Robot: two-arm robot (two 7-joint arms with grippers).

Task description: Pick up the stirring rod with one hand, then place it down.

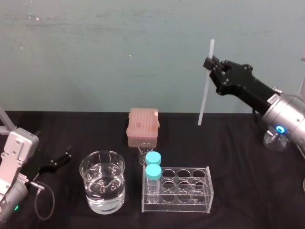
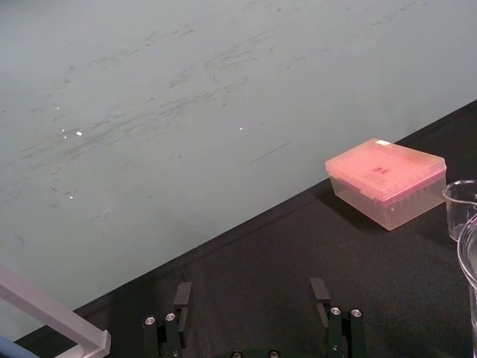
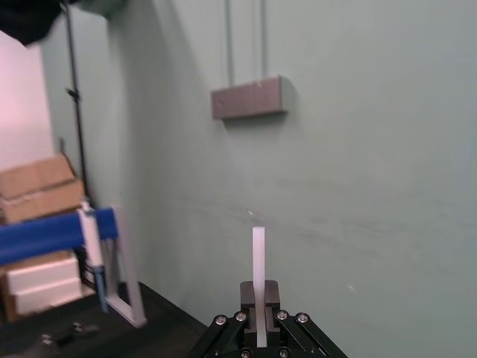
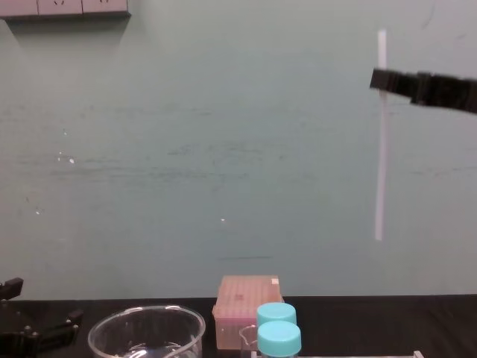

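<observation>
- The black table was mostly bare on the right, below my load. I judged it fair ground for setting down.
- The clear rack with its blue-capped bottles, the water beaker and the pink box crowded the middle, all to be steered wide of.
- My right gripper was clenched on the stirring rod near its top, high at the far right.
- My left gripper rested at the near left, fingers spread.
- The rod hung nearly upright. I judged it light, stiff, probably slick and brittle.

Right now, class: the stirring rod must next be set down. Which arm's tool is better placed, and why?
Right. The right tool is shut on the stirring rod, holding it upright above the table. The left tool sits open, low at the left, holding nothing.
</observation>
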